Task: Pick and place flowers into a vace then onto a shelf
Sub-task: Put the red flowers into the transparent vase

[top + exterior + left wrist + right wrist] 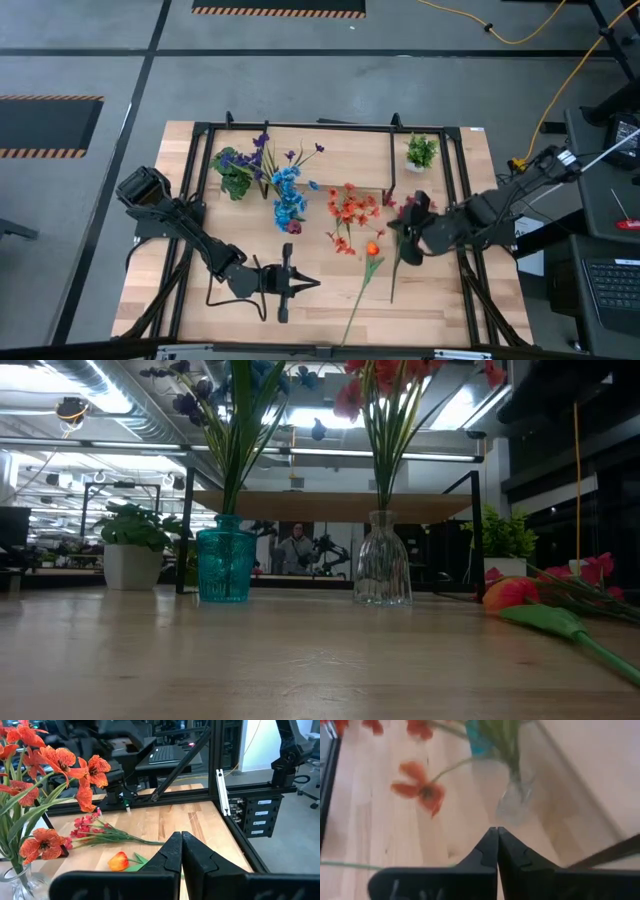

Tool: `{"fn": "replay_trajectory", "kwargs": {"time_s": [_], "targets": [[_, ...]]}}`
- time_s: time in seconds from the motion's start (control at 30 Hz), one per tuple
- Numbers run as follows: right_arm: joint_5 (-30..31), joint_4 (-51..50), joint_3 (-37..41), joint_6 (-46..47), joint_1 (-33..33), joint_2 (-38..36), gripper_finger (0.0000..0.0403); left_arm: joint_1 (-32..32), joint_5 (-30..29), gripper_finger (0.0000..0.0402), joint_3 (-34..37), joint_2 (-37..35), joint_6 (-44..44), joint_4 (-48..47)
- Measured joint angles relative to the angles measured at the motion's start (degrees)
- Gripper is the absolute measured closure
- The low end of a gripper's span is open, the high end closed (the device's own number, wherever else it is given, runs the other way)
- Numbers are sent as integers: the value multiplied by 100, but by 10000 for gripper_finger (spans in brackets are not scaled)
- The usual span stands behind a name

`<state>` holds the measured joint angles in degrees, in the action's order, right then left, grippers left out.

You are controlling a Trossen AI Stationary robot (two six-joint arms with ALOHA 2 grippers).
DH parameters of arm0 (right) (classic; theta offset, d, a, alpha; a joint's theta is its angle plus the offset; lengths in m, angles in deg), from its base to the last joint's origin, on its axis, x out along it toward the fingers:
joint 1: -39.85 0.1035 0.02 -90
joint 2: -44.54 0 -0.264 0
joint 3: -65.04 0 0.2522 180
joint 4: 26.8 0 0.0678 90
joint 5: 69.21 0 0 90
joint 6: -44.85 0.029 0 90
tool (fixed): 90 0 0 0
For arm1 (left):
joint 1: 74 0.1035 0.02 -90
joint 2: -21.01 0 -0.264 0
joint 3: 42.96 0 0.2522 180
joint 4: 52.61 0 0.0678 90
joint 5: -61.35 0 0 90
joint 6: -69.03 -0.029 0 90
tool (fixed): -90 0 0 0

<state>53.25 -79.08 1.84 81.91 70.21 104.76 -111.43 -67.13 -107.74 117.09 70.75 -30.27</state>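
A blue vase (288,205) of blue and purple flowers and a clear vase (381,572) of red-orange flowers (350,208) stand mid-table. Two loose flowers lie flat on the table to their right: an orange bud (372,249) on a long green stem, and a red spray (92,826). My right gripper (496,832) is shut with nothing between its fingers. It hangs over the red spray's blooms (400,232), facing the clear vase. My left gripper (181,840) is also shut and bare, held level near the table's front (316,283) and pointing toward the loose flowers. The shelf (340,508) stands behind the vases.
Two small potted plants stand at the back, one at the left (235,172) and one at the right (420,152). A black frame (470,200) runs along the table's edges. Bare wood lies in front of the vases (300,660).
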Motion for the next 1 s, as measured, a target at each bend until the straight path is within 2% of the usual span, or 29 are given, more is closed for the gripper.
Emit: {"fn": "replay_trajectory", "kwargs": {"time_s": [0.13, 0.3, 0.43, 0.6, 1.0], "targets": [[0, -504, -107, 934, 312, 447, 401, -2, 2, 396, 0, 0, 0, 11], [2, -1471, -132, 2728, 760, 789, 401, -2, 5, 400, 0, 0, -6, 13], [89, -1599, -122, 3716, 1178, 1012, 401, 5, 8, 398, 0, 0, -139, 13], [90, -1623, -111, 4380, 1472, 1346, 400, 4, 13, 397, 0, 0, -203, 11], [94, -1658, -102, 4694, 1527, 2057, 393, 4, 15, 394, 0, 0, -96, 11]]}}
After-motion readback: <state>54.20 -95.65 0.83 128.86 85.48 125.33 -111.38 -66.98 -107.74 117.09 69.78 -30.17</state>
